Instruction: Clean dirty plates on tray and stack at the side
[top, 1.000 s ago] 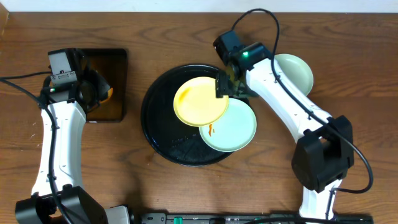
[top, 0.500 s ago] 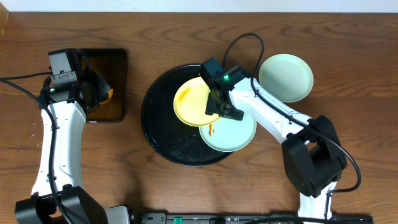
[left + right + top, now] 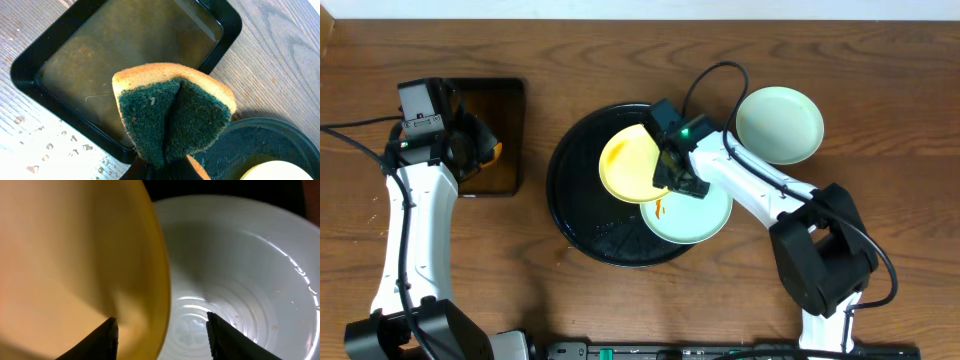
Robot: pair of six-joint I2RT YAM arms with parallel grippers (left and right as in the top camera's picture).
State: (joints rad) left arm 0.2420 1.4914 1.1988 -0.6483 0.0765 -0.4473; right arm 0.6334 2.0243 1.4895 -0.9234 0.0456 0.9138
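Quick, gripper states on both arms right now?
Left gripper: shut on the sponge.
Right gripper: open, astride the rim of the yellow plate.

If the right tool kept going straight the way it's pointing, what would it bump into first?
Most likely the rim of the yellow plate, which sits between the open jaws of the right tool; the mint plate lies beyond, though depth is unclear.

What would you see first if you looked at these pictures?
A bright yellow plate lies in the round black tray in the middle, with the right gripper open astride its rim. The left gripper pinches a folded green sponge above a rectangular tray of brownish liquid.
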